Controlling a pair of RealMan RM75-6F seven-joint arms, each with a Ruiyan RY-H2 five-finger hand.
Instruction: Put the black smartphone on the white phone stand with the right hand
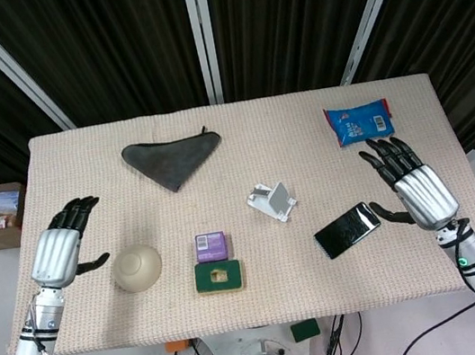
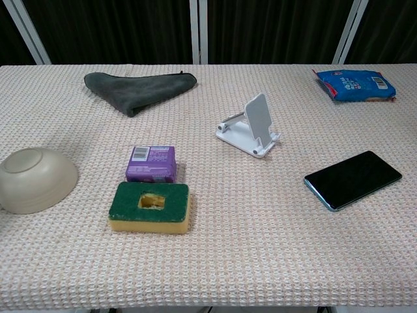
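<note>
Black smartphone lies flat, screen up, lower right of centre in head view, angled w/ its far end toward the right edge; nothing touching it. White phone stand sits just up-left of it, near but apart, back rest tilted up, cradle bare.

Right hand at mid-right of frame, just beside the phone's right end, fingers spread and straight, thumb out toward the phone; holds nothing. Not seen in chest view. Left hand at far left, beside upturned beige bowl, fingers apart, nothing in it; looks idle.

Step, by judgement: approach/reach, pick not yet begun. Phone on cloth, stand unloaded.

Next move prob. calls for: bring right hand over phone, get fingers on one long edge + thumb on the other. Thin slab flat on textured table cover, so hard to get under; may need to tip an edge up first. Then lift, carry up-left, set lower edge into stand lip, lean on rest.
</note>
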